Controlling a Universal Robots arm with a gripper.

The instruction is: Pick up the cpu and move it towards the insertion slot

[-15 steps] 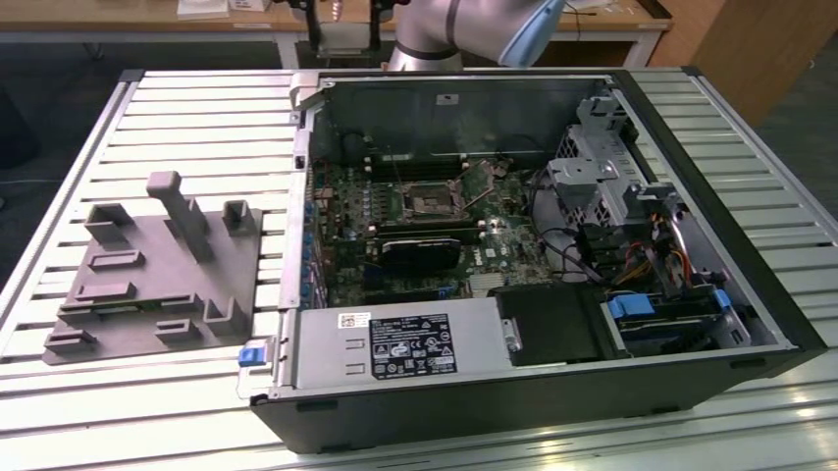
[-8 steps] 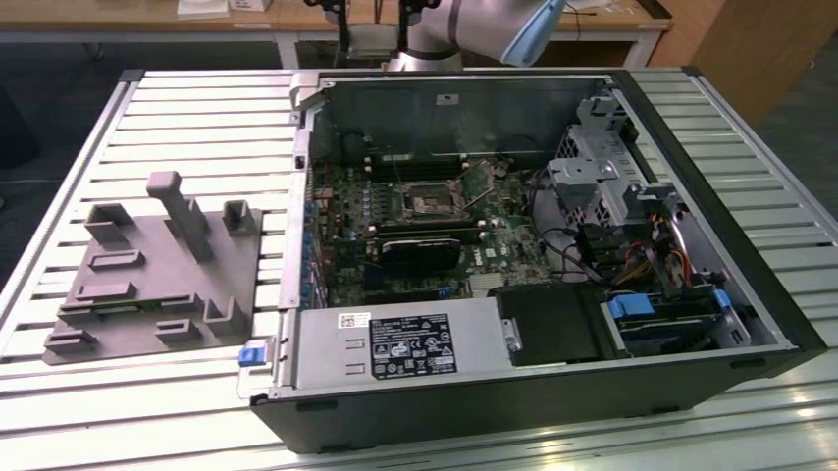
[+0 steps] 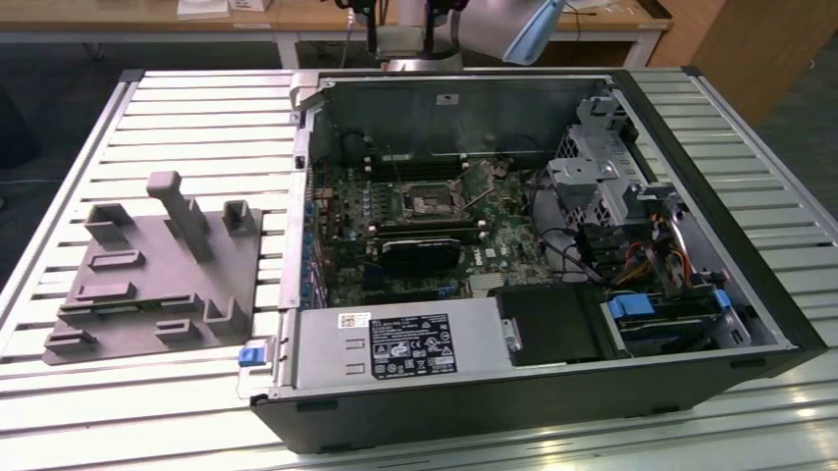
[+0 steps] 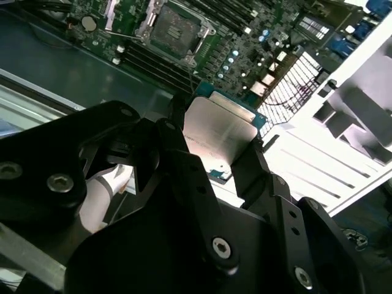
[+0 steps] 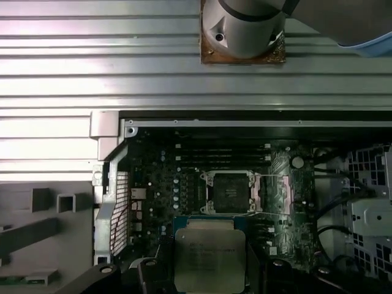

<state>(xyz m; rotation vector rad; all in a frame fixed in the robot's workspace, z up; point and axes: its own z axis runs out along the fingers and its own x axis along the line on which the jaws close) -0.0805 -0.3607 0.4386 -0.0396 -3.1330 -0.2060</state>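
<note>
Cpu sits clamped in the claw, its silvery lid facing the first wrist camera and its paler green rim showing along the edge; in the second wrist view the chip is pinched at opposite edges between 2 black fingers, so the claw is closed on it and it hangs clear of the board. The slot lies open on the motherboard, a dark square in a silver frame, with its metal bracket swung aside next to it. In the first wrist view the chip overlaps the board just short of the slot, on the side away from the case wall and the arm's base, its edges about parallel to the slot's frame. In the exterior view the slot sits mid-board inside the open case on the slatted tabletop, beside a grey fixture.
</note>
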